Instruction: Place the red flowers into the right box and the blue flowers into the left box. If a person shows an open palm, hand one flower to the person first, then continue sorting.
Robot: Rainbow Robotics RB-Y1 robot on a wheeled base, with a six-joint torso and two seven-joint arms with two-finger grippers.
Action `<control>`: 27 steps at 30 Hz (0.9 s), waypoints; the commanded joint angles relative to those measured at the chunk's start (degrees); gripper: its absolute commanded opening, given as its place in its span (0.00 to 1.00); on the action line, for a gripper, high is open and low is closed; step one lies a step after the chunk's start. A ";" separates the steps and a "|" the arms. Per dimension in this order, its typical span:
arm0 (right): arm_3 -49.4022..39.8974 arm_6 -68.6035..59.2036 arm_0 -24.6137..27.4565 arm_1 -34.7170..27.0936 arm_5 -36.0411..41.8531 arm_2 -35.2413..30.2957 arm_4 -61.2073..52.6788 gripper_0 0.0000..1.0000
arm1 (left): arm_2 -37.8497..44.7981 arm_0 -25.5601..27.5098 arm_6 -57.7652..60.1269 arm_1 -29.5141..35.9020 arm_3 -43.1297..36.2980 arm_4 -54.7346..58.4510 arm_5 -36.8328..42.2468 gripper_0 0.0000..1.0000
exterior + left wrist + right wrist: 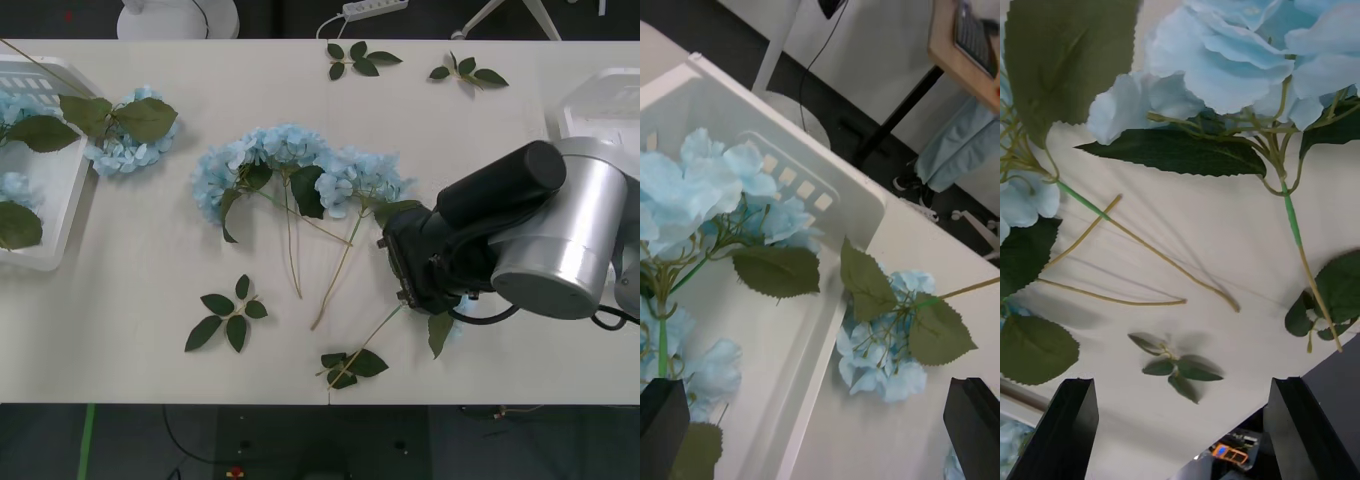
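From the front, the right gripper (400, 262) hovered low beside the blue flowers (290, 160) clustered mid-table (150, 270); the left box (45, 225) already held several.

At the right wrist, its fingers (1067, 427) stood wide, empty, above stems, apparently before a pick; closing on one stalk comes next.

At the left wrist, the left gripper (820, 435) hung wide over that box.

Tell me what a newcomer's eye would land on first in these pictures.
First, the cluster of blue flowers fanned out mid-table, stalks trailing toward the robot. Next, the right gripper, open, hovering low beside their stems at the table's right. Then the left box at the left edge, already holding blue heads, with one flower beside it on the table.
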 commanded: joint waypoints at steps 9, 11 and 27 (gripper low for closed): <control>7.45 9.16 0.55 2.39 -8.95 11.60 11.31 0.67 | -7.95 -8.62 -5.00 3.31 0.68 -3.60 -9.06 1.00; 9.56 12.68 0.46 3.26 -9.21 11.60 11.40 0.66 | -9.00 -10.03 -5.09 3.31 2.00 -3.87 -9.06 1.00; 15.80 22.87 0.55 5.11 -9.47 14.50 13.24 0.67 | -23.06 -21.10 -5.97 -0.38 9.21 -13.36 -17.49 1.00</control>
